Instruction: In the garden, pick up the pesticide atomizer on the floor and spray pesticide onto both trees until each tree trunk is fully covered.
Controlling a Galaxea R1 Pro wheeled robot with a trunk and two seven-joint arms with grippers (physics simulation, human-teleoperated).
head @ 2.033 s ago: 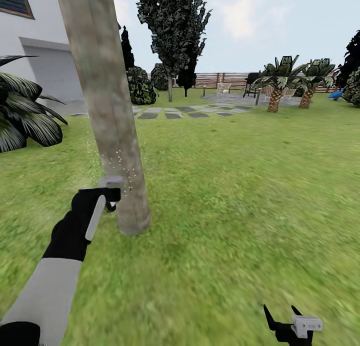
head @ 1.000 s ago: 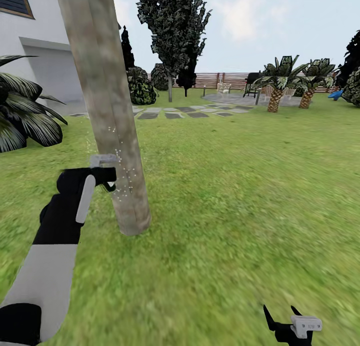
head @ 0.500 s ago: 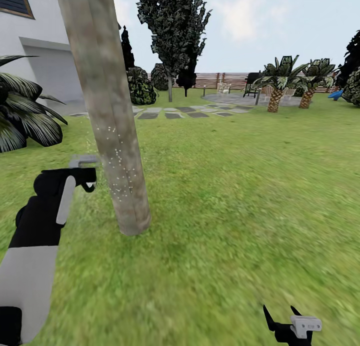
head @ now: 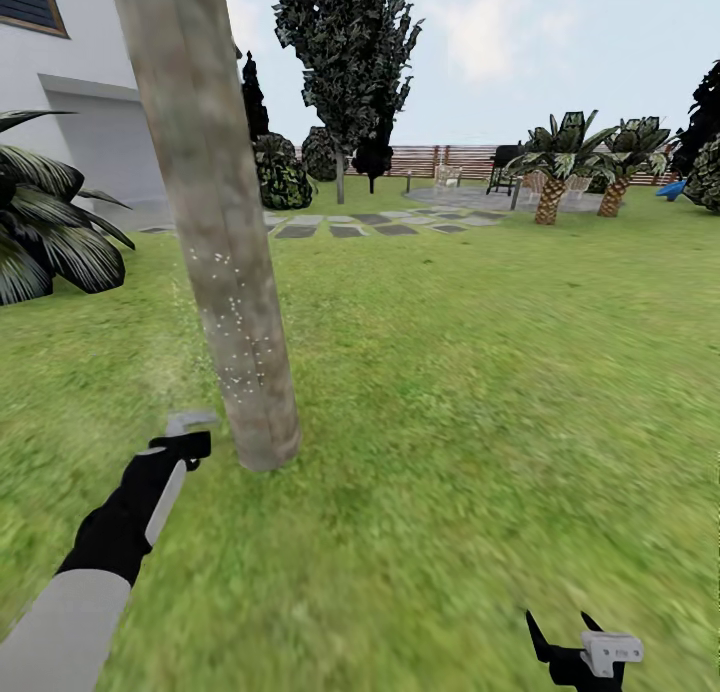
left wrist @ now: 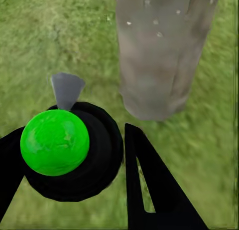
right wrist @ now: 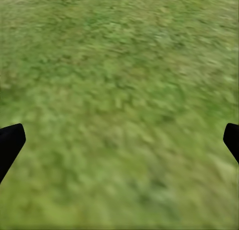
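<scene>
Green-capped pesticide atomizer (left wrist: 56,141) sits clamped in the left gripper (head: 185,442), low beside the tree trunk (head: 215,222), so spray may miss higher bark.

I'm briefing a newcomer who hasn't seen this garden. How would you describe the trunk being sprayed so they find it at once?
Start from the white house at the lawn's left edge. In front of it rises the tree trunk, thick, mottled grey-brown, closest to the robot. Unlike the distant tree and the short palms by the fence, it is speckled with white droplets, and the left gripper holds the pesticide atomizer by its base.

Left gripper (head: 190,440) low beside speckled tree trunk (head: 215,222), perhaps spraying
</scene>
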